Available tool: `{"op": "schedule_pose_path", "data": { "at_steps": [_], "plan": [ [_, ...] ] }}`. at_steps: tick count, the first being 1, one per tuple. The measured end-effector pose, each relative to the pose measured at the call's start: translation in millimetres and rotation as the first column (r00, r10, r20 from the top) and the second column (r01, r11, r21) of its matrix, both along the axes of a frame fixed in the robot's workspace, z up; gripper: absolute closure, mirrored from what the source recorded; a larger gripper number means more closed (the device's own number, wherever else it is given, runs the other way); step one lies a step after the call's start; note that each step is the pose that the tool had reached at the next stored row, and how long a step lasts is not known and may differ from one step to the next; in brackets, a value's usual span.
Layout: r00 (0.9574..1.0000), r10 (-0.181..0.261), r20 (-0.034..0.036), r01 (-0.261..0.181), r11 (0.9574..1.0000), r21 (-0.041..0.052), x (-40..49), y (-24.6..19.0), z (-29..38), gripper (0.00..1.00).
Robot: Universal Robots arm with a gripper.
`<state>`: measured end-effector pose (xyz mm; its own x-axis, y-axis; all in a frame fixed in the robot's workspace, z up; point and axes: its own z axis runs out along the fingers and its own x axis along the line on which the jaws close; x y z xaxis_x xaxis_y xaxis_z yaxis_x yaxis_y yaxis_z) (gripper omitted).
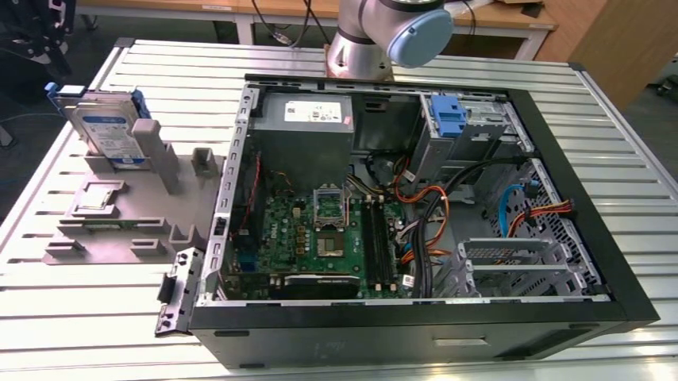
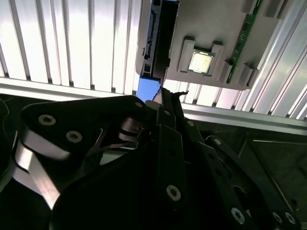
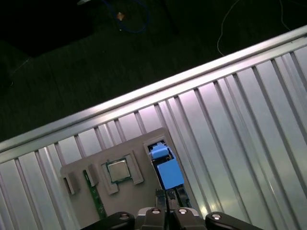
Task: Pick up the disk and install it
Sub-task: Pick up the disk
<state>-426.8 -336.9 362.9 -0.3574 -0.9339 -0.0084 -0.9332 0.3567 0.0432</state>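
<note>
Off to the exterior view's left, on the slatted metal surface (image 1: 63, 317), I can see the disk (image 1: 111, 131) standing on edge in a slot of the grey fixture (image 1: 117, 226). Its labelled face shows, and its blue carrier runs around the rim. It sits well apart from the open computer case (image 1: 371, 337), which lies on its side just beside the fixture.

Inside the case I make out the green motherboard (image 1: 317, 238) and the grey power supply (image 1: 307, 115) at the far end. A blue bracket (image 1: 450, 119) is fixed on the drive bay next to the power supply. The arm (image 1: 387, 36) rises behind the case.

From the first wrist view I am looking down on the fixture (image 3: 144, 153), with the end effector (image 3: 165, 195) hanging above the disk (image 3: 165, 170), which shows edge-on as a blue strip. The fingertips look pressed together with nothing between them, and they are clear of the carrier.

The second wrist view agrees: the end effector (image 2: 172, 93) is clenched and empty, lined up over the narrow top edge of the disk (image 2: 160, 38). Beside the disk in both wrist views, a square processor chip (image 3: 117, 170) (image 2: 200, 61) rests in its own recess. A green memory stick (image 3: 95, 199) (image 2: 242, 40) stands in a slot past the chip.
</note>
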Motion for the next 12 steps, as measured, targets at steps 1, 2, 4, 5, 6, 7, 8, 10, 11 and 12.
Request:
{"op": "schedule_pose_path", "data": {
  "at_steps": [1, 2, 4, 5, 6, 7, 8, 10, 11, 12],
  "plan": [
    [0.9999, 0.013, 0.0, -0.013, 0.9999, 0.0, 0.0, 0.0, -0.1, 0.85],
    [0.9998, 0.02, -0.0001, -0.02, 0.9998, 0.0, -0.3, 0.1, -0.3, 0.85],
    [0.9996, 0.027, 0.0001, -0.027, 0.9996, 0.0, -2.1, 0.3, -1.2, 0.85],
    [0.9996, 0.029, 0.0004, -0.029, 0.9996, 0.0001, -3.2, 1.1, -2.3, 0.84],
    [0.9995, 0.032, 0.0003, -0.032, 0.9995, 0.0001, -4.4, 2.3, -3.2, 0.84],
    [0.9994, 0.035, 0.0004, -0.035, 0.9994, 0.0, -5.3, 3.2, -4.1, 0.78],
    [0.9992, 0.04, 0.0007, -0.04, 0.9992, 0.0001, -5.8, 3.6, -5.1, 0.78],
    [0.998, 0.064, 0.0009, -0.064, 0.998, 0.0007, -5.8, 3.7, -6.8, 0.66],
    [0.9968, 0.08, 0.001, -0.08, 0.9968, 0.0011, -5.8, 3.7, -7.7, 0.6],
    [0.9953, 0.097, 0.0009, -0.097, 0.9953, 0.0014, -5.8, 3.7, -8.8, 0.6]
  ]
}}
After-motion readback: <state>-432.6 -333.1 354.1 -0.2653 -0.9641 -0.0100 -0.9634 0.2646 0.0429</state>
